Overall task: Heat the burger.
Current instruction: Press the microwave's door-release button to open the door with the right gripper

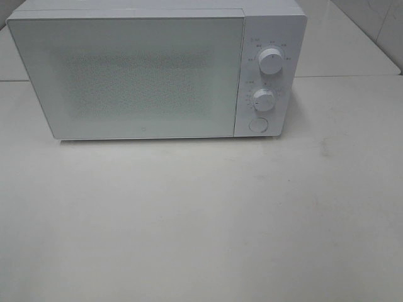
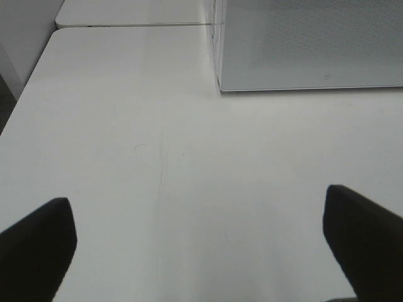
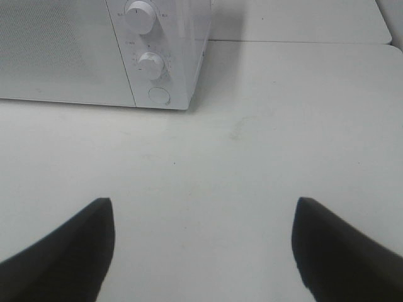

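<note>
The burger is out of view in every frame. A white microwave (image 1: 145, 72) stands at the back of the table with its door shut; its two dials (image 1: 271, 61) and round button (image 1: 257, 124) are on the right side. My left gripper (image 2: 198, 245) hovers open over bare table, well in front of the microwave's left corner (image 2: 221, 88), nothing between its black fingers (image 2: 38, 242). My right gripper (image 3: 201, 248) is open too, empty, in front of the microwave's control panel (image 3: 154, 56). Neither arm shows in the high view.
The white table (image 1: 201, 214) spreads in front of the microwave. A seam to a second tabletop (image 2: 126, 12) runs behind it. The table's left edge (image 2: 25, 88) drops off near my left gripper.
</note>
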